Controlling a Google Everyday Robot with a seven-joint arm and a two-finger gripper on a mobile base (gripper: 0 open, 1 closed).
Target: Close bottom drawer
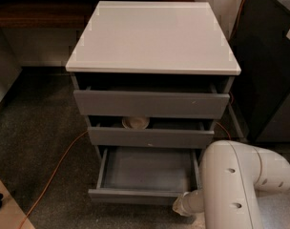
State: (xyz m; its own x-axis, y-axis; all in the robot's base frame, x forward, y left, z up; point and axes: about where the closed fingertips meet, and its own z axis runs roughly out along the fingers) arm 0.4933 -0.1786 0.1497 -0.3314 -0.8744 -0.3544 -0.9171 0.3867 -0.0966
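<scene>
plain grey bottom drawer (146, 170) open under front edge of white flat counter (152, 37), gripper (184, 205) below its front right corner, grip state untellable

- The cabinet top (152, 37), in the upper middle of the frame, is white and smooth with a soft sheen, like laminate.
- The bottom drawer (145, 170) looks like matt grey painted board; its floor is smooth.
- The two upper drawer fronts (150, 104) have the same matt grey finish.
- The robot arm (240, 185), lower right, has a smooth white plastic shell with a mild gloss.
- The gripper (182, 205), at the bottom right, by the right front corner of the bottom drawer, looks pale cream and matt.
- The floor (45, 142) is grey, speckled and rough, like carpet.
- The cable (54, 171) has a smooth orange plastic jacket.
- The shelf (35, 13), upper left, is dark brown wood.
</scene>
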